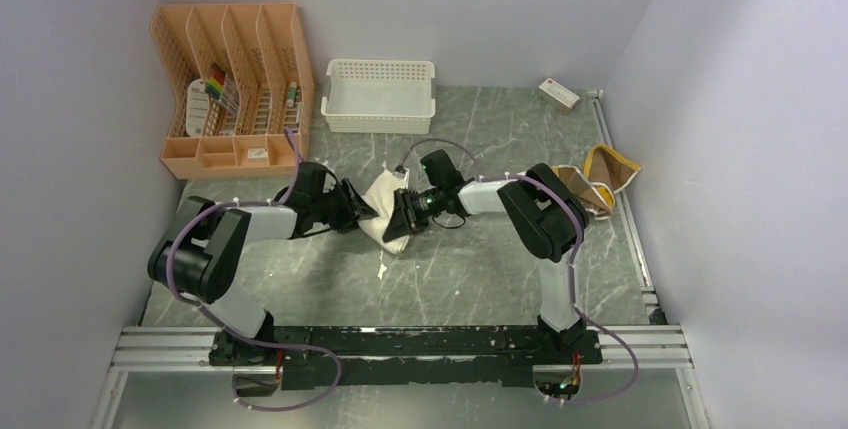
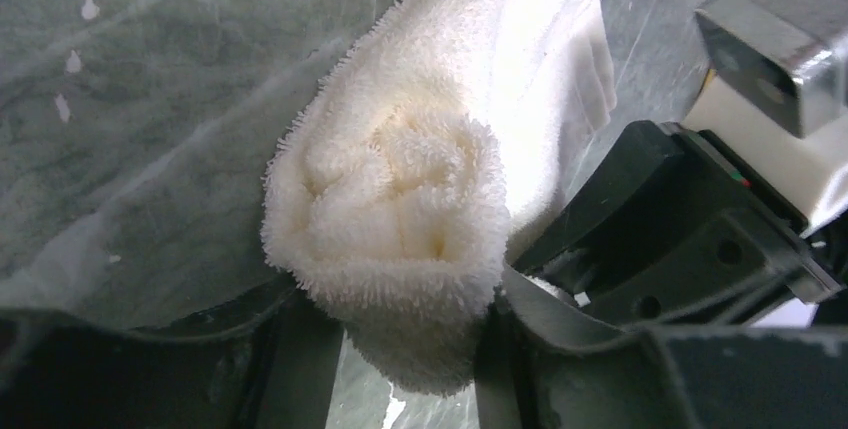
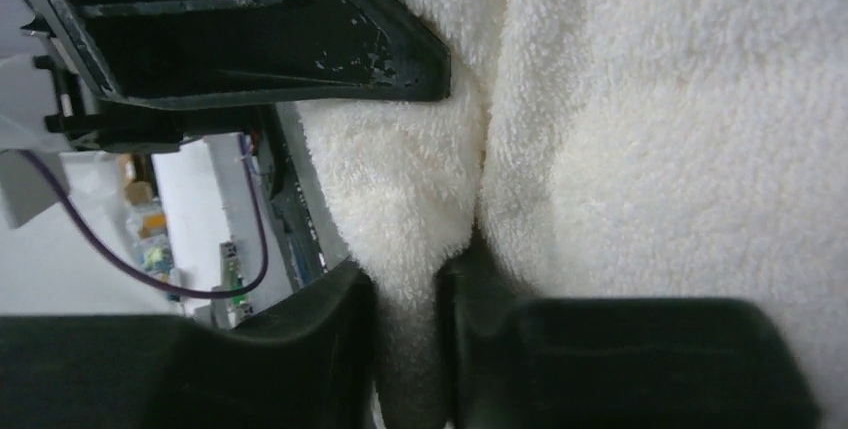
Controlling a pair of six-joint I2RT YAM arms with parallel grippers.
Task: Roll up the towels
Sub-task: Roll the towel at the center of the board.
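The white towel [image 1: 383,197] lies partly rolled mid-table between my two grippers. In the left wrist view its rolled end [image 2: 400,179] fills the gap of my left gripper [image 2: 400,349], and both fingers are closing on its sides. My right gripper [image 3: 408,349] is shut on a thin fold of the same towel [image 3: 650,129]. Seen from above, the left gripper [image 1: 360,209] meets the towel from the left and the right gripper [image 1: 402,217] from the right. The mustard-yellow towel [image 1: 598,179] lies crumpled at the right wall, away from both grippers.
A white lattice basket [image 1: 380,96] stands at the back centre. An orange divided organiser [image 1: 232,84] with small items is at the back left. A small box [image 1: 558,94] lies at the back right. Walls close in the left, back and right sides.
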